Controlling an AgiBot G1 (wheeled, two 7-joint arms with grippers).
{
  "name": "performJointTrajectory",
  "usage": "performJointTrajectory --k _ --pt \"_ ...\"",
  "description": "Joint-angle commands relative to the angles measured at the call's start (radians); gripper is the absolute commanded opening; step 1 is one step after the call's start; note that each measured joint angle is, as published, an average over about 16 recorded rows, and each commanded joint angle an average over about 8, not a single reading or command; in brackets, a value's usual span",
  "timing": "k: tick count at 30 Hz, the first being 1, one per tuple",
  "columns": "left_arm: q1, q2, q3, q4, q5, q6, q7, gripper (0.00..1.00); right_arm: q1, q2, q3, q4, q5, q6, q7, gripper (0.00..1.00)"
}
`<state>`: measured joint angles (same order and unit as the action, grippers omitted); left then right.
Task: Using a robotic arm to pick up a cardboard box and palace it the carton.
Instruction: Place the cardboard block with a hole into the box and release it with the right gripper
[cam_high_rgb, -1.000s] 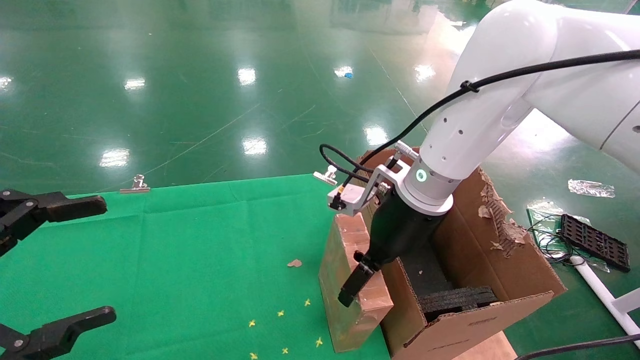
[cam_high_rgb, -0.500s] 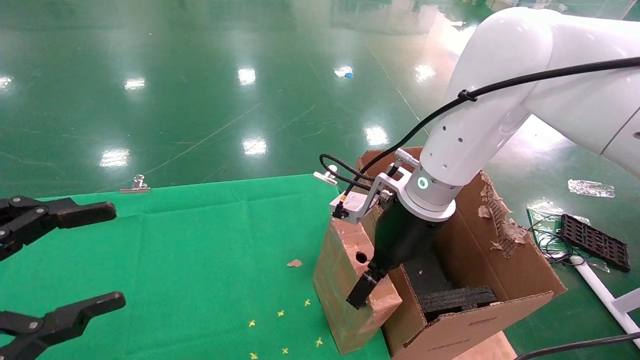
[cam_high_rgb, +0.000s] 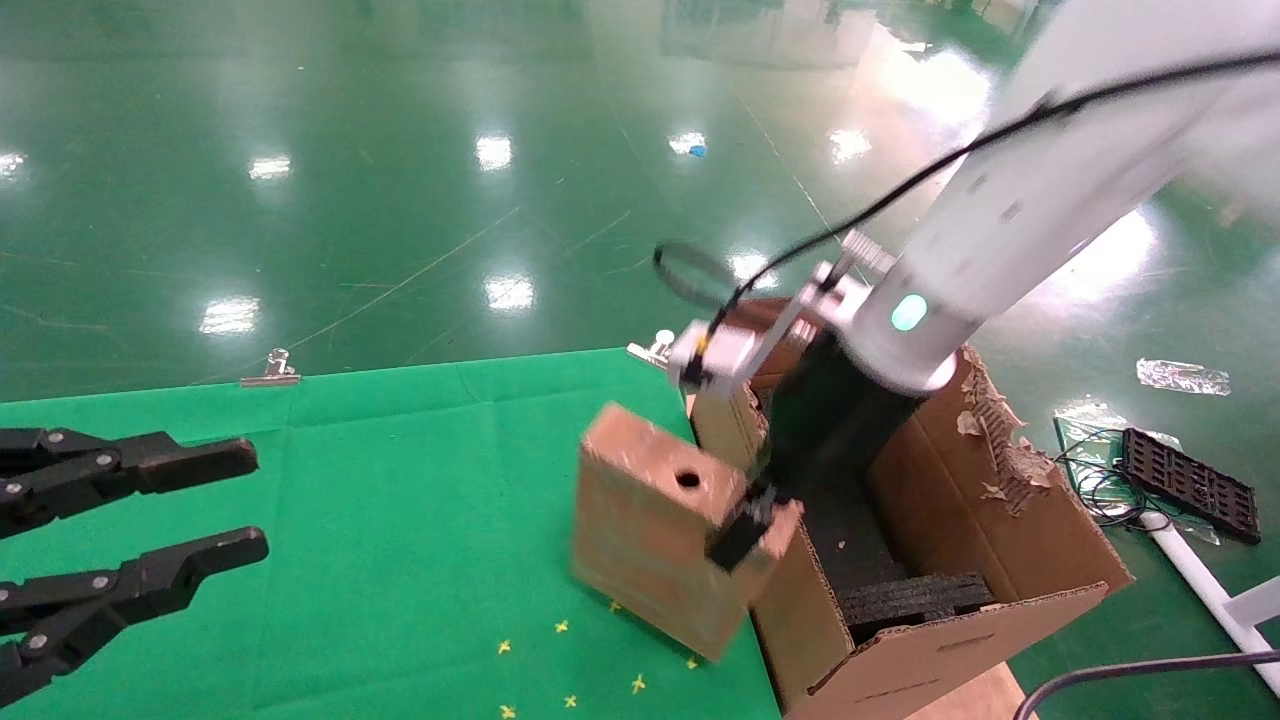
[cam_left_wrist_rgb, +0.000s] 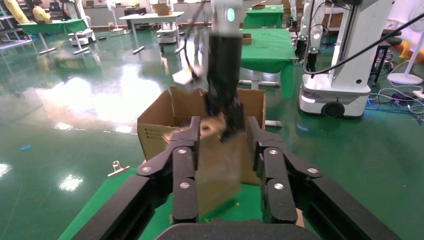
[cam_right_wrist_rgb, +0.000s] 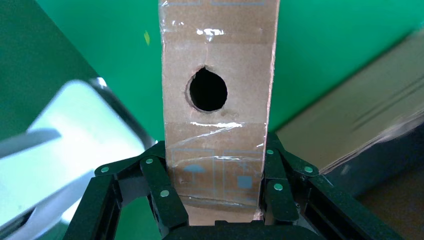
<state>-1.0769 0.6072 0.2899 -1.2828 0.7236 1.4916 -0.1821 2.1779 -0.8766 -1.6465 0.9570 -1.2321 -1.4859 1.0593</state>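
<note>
**Box gripped, hanging beside the carton**

The right gripper (cam_high_rgb: 745, 525) is clamping the box (cam_high_rgb: 655, 540), which is hanging tilted above the green cloth (cam_high_rgb: 400, 500), just beside the carton (cam_high_rgb: 960, 560). The right wrist view is showing what the head view is not: fingers (cam_right_wrist_rgb: 167, 200) pressing both broad sides below the round hole. The left gripper (cam_high_rgb: 215, 505) is hovering apart, fingers closing.
</note>
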Motion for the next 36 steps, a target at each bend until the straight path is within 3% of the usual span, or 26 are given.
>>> performJointTrajectory --k 1,10,19,20,27,28,36 --pt "0.000 0.000 0.000 0.000 0.000 0.000 0.000 0.00 0.024 0.028 0.030 -0.013 0.031 -0.001 -0.069 0.00" --pt "0.000 0.000 0.001 0.000 0.000 0.000 0.000 0.00 0.177 0.119 0.090 -0.250 -0.003 0.024 -0.226 0.00" --pt "0.000 -0.001 0.001 0.000 -0.001 -0.001 0.001 0.00 0.187 0.157 0.038 -0.492 -0.097 -0.008 -0.190 0.00" --pt "0.000 -0.001 0.001 0.000 -0.001 -0.001 0.001 0.04 0.176 0.158 0.033 -0.519 -0.101 -0.011 -0.179 0.00" --pt "0.000 -0.001 0.002 0.000 -0.001 -0.001 0.001 0.92 0.078 0.142 0.008 -0.672 -0.107 -0.013 -0.132 0.00" --pt "0.000 -0.001 0.002 0.000 -0.001 -0.001 0.001 1.00 0.067 0.138 0.006 -0.690 -0.109 -0.011 -0.129 0.00" --pt "-0.001 -0.001 0.002 0.000 -0.002 -0.001 0.001 1.00 -0.016 0.102 -0.016 -0.803 -0.133 0.019 -0.129 0.00"
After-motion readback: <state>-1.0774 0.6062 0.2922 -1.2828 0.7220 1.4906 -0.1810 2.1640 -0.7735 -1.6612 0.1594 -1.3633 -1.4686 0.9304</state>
